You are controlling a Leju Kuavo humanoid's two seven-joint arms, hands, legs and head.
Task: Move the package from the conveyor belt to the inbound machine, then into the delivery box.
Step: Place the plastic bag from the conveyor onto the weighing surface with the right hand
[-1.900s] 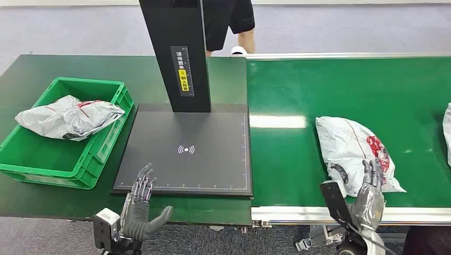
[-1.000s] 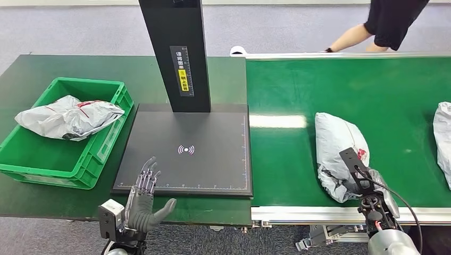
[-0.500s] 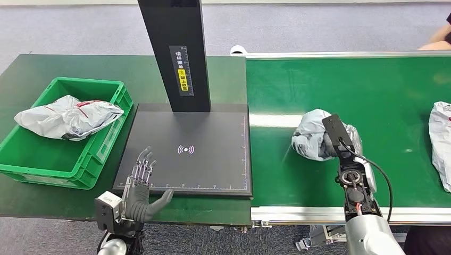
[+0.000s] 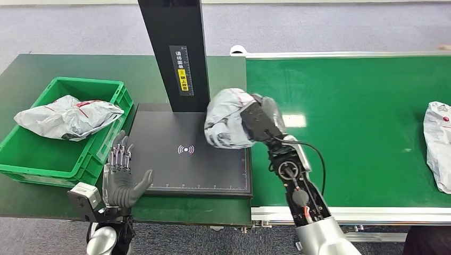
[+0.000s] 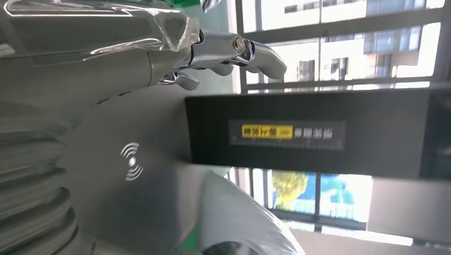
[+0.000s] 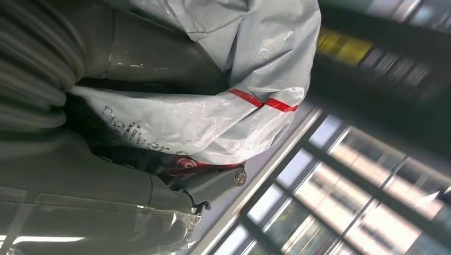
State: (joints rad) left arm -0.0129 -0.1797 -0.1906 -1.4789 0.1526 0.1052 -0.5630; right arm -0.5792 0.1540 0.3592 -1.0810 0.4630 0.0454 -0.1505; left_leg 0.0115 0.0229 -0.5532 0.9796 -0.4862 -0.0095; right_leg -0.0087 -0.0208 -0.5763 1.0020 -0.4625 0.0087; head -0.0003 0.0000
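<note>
You see the green conveyor belt on the right half of the head view, and beside it the dark green table on the left. On this table lies the black flat plate of the inbound machine, with a white wave symbol in its middle and a black column standing at its far edge; the column carries a yellow and white label. To the left of the plate you find the green delivery box, and inside it a white crumpled bag is lying.

The right arm reaches from the belt side over the right far corner of the plate. The right hand is grasping the package, a grey-white plastic bag with red stripes, and holds it above that corner, just beside the column. From these views I can say that the package does not touch the plate yet.

The left hand is released, fingers spread and pointing up, at the near left corner of the plate, holding nothing.

Another white bag lies on the belt at the far right edge.
</note>
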